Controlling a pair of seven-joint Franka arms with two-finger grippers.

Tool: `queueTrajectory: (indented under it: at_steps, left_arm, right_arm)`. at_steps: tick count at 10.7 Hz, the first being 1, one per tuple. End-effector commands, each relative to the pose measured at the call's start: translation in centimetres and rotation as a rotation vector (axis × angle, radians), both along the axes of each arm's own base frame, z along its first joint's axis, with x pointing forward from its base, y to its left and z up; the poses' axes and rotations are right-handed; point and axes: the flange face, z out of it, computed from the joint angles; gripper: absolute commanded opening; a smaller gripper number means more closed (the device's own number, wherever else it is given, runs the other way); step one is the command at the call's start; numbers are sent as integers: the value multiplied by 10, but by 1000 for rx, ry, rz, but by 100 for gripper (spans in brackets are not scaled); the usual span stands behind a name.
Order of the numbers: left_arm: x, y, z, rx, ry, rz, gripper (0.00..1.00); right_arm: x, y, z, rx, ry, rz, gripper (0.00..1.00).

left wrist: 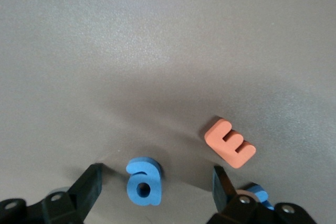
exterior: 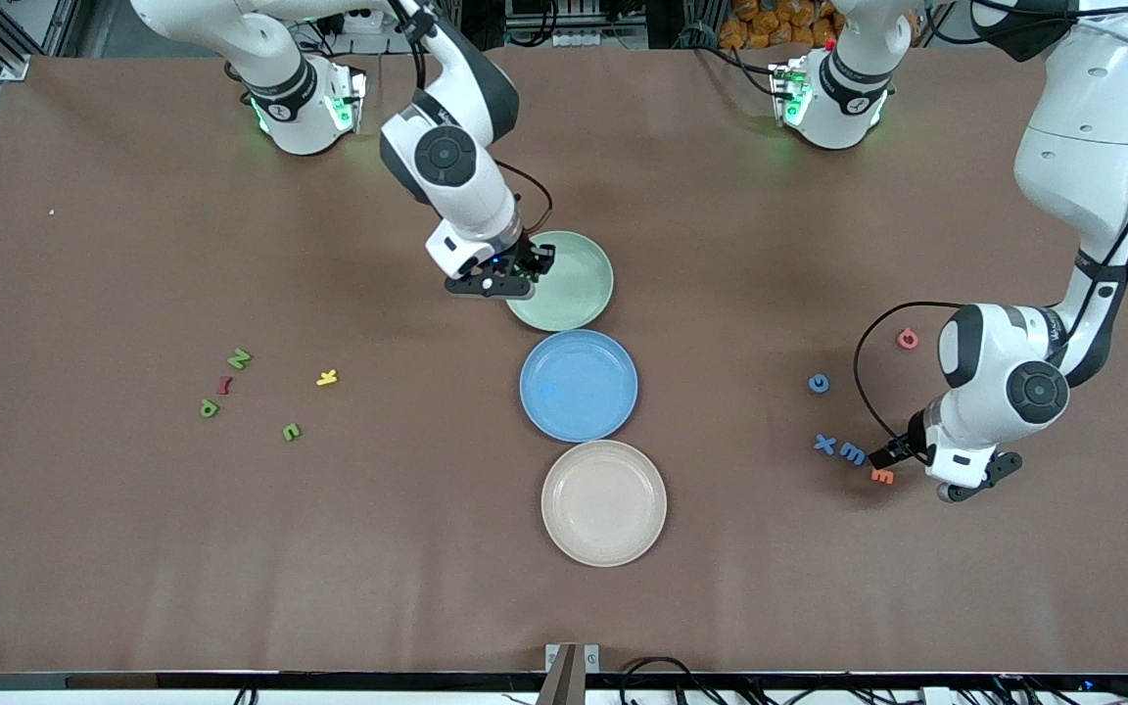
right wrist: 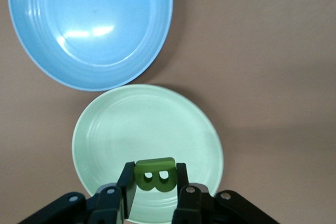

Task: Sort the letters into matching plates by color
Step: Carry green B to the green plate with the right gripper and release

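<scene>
At lower right of the front view, the left gripper (exterior: 902,458) hangs low with fingers spread around a blue letter (left wrist: 143,181) to grab it, while upper centre the right gripper (exterior: 532,264) pinches a green letter (right wrist: 155,175) over the green plate (exterior: 579,294) for dropping.

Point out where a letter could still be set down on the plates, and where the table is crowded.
All three plates are bare: green plate, blue plate, cream plate. It is crowded at the left gripper, around the blue letter and orange E.
</scene>
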Motion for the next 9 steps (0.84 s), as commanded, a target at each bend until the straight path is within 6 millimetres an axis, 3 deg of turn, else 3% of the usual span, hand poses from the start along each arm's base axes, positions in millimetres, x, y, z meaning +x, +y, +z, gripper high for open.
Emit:
queueTrajectory:
  at_steps: [1, 3, 4, 6, 7, 8, 9]
  left_arm:
    - [-6, 3, 2, 22, -7, 9, 0]
    - [-9, 4, 1, 22, -2, 11, 0]
    - [-9, 4, 1, 22, -2, 11, 0]
    - [-9, 4, 1, 22, -1, 12, 0]
    - [-8, 4, 2, 22, -4, 13, 0]
    - [-7, 5, 4, 23, -7, 13, 0]
    - [-5, 2, 9, 23, -14, 11, 0]
  right_arm:
    - [-28, 31, -27, 23, 12, -27, 0]
    - [-41, 42, -43, 17, 25, -28, 0]
    - [-43, 43, -49, 13, 30, -30, 9]
    - [-45, 44, -50, 8, 32, -42, 39]
    - [-45, 45, -48, 6, 36, -79, 61]
    - [-46, 45, -48, -4, 32, -69, 89]
    - [-45, 44, -46, -8, 32, -67, 100]
